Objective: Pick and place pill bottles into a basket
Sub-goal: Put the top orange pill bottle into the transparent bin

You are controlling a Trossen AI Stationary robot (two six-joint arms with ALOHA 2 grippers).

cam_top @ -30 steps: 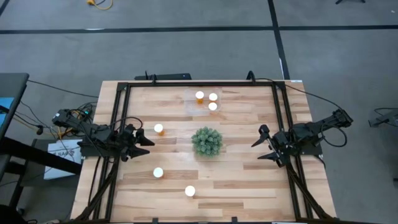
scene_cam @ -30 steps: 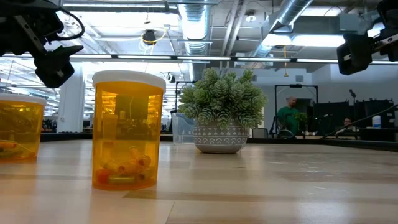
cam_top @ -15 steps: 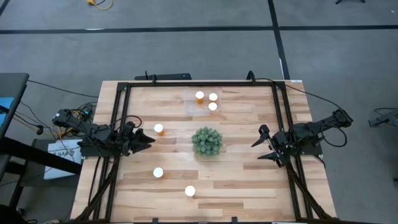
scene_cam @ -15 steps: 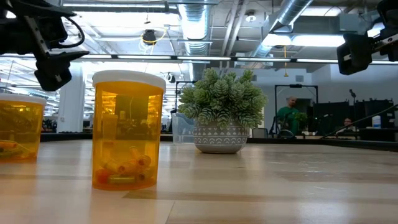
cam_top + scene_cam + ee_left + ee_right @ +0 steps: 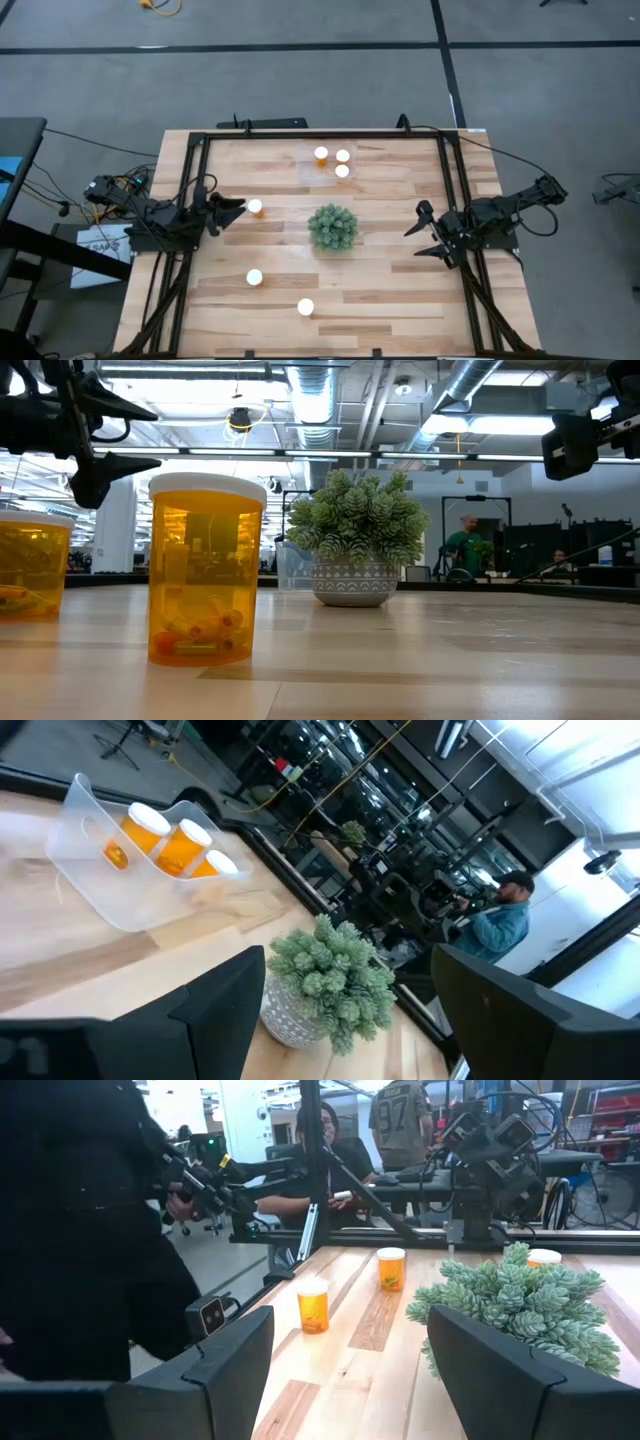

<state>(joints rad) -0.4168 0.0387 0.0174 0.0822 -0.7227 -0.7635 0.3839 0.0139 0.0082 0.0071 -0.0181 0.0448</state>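
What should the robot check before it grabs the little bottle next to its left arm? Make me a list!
1. Left gripper jaws open: ok, spread wide.
2. Target pill bottle upright, white cap up: ok.
3. Bottle between the jaws: not ok, it sits well below the raised gripper.
4. Basket has room: ok, three bottles inside, space left.
5. Plant off the path to the basket: cannot tell, it stands close by.
6. Right gripper out of the way: ok, waiting at the table's right edge.

Orange translucent pill bottles [image 5: 255,207] with white caps, a clear basket [image 5: 120,890], a green plant [image 5: 333,227] in a grey-and-white patterned pot, pale wood tabletop [image 5: 390,290].
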